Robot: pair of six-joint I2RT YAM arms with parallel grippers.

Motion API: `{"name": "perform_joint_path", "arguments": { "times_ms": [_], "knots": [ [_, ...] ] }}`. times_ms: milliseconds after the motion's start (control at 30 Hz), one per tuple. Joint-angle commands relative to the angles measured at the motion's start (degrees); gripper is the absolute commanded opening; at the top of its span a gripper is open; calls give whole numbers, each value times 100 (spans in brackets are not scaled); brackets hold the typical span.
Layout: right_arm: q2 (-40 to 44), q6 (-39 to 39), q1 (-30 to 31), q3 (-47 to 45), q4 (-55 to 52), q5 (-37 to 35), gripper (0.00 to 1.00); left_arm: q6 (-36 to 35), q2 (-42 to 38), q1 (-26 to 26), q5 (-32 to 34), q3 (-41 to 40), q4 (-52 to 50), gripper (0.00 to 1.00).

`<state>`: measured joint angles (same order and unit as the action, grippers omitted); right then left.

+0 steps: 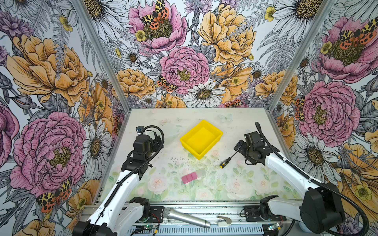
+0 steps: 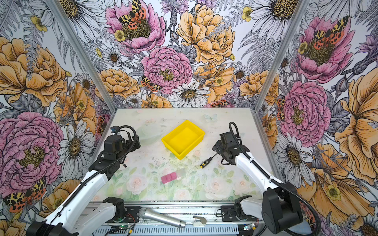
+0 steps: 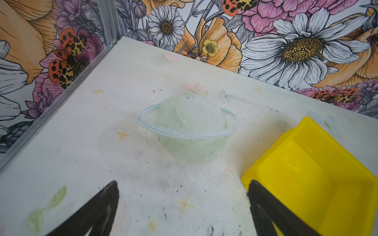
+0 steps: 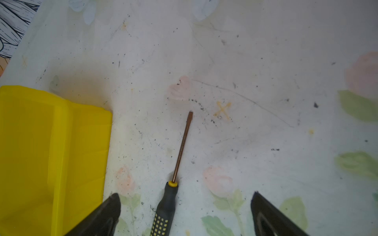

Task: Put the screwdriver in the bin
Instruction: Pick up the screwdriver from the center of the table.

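The screwdriver (image 1: 225,162) lies flat on the tabletop (image 1: 235,126), just off the near right corner of the yellow bin (image 1: 191,148) and not touching it. In both top views its long axis runs on a diagonal. The yellow butt end points toward the front edge, and the thin shaft reaches back and to the right until it passes under the right hand (image 4: 185,195). That hand is wide open and holds nothing. In the right wrist view the ribbed handle (image 4: 166,206) sits between its two fingers, nearer the finger on the bin's side, with the shaft running straight out ahead. The tool's length therefore crosses the closing line almost squarely, which looks well suited to a pinch on the handle. How high the hand stands above the tool cannot be told. The left hand (image 3: 183,183) is also open, with bare tabletop between its fingers. It is on the far side of the bin from the screwdriver, so the right arm is clearly the nearer one. From a grip there, the carry to the bin would be a short one toward the robot's left
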<state>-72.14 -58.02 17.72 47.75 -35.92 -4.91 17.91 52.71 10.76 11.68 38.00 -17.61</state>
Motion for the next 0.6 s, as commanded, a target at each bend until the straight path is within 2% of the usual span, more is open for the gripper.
{"name": "perform_joint_path", "arguments": {
  "times_ms": [0, 133, 233, 400, 567],
  "knots": [
    [-270, -592, 332, 301, -178, 146, 99, 138, -115, 18, -914, 221, -330, 99],
    [-598, -783, 690, 446, -178, 159, 99, 169, -199, 112, -2197, 315, -337, 99],
    [-730, -982, 852, 380, -160, 139, 100, 119, -216, 403, -2920, 366, -379, 99],
    [-909, -1093, 961, 244, -78, 162, 99, 7, -304, 1169, -3115, 325, -428, 99],
    [-1098, -1101, 1062, 210, 32, 132, 97, 16, -358, 1641, -3369, 296, -485, 99]
  ]
}}
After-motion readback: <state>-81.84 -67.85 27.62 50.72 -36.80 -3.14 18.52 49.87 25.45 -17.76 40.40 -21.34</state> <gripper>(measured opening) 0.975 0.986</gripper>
